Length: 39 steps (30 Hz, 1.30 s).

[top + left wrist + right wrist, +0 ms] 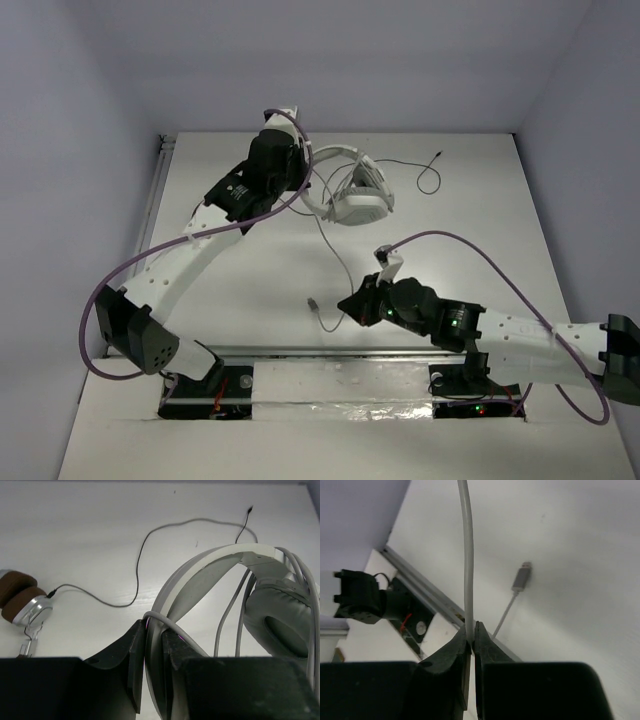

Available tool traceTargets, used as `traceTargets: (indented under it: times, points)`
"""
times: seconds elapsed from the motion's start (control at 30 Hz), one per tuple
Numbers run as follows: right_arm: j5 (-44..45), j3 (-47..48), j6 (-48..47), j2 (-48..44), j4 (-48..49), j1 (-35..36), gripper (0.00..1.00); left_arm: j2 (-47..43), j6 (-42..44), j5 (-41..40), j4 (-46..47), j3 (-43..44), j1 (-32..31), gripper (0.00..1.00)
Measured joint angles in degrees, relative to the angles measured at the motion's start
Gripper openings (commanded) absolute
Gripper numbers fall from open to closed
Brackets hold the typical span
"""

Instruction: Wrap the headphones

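Plainly, headphones (200, 567) sit clamped in left hand (154, 640)

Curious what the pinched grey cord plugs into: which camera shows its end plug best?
The right wrist view: the USB plug lies large and clear on the table beyond the right gripper. The top view shows it only as a tiny speck. The left wrist view misses it.

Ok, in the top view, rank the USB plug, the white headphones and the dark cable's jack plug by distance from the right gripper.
1. USB plug, just left of the right gripper.
2. The headphones, toward the table's far side.
3. The jack plug, far right of the table.
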Motion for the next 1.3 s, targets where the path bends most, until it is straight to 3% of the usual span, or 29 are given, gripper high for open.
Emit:
traceTargets:
  times: [0.17, 0.47, 0.7, 1.03, 1.3]
  points:
    - [5.6, 1.0, 1.1, -2.9, -10.3, 0.1, 0.0, 0.2, 2.6, 9.0, -6.6, 0.0, 2.7, 0.0]
    - [14.7, 0.8, 4.7, -3.0, -19.1, 0.1, 0.0, -3.3, 5.4, 31.4, -13.7, -1.9, 11.6, 0.0]
    - [22.1, 0.8, 8.7, -3.1, -22.4, -1.9, 0.0, -9.1, 7.5, 36.8, -17.8, -1.9, 13.4, 0.0]
    - [25.8, 3.0, 2.6, -6.6, -19.4, -22.5, 0.0, -16.3, 9.8, 37.1, -23.5, -3.5, 14.2, 0.0]
    - [22.1, 11.9, -6.6, 3.1, -12.0, -36.4, 0.0, -16.3, 10.3, 38.6, -23.1, -5.4, 14.6, 0.0]
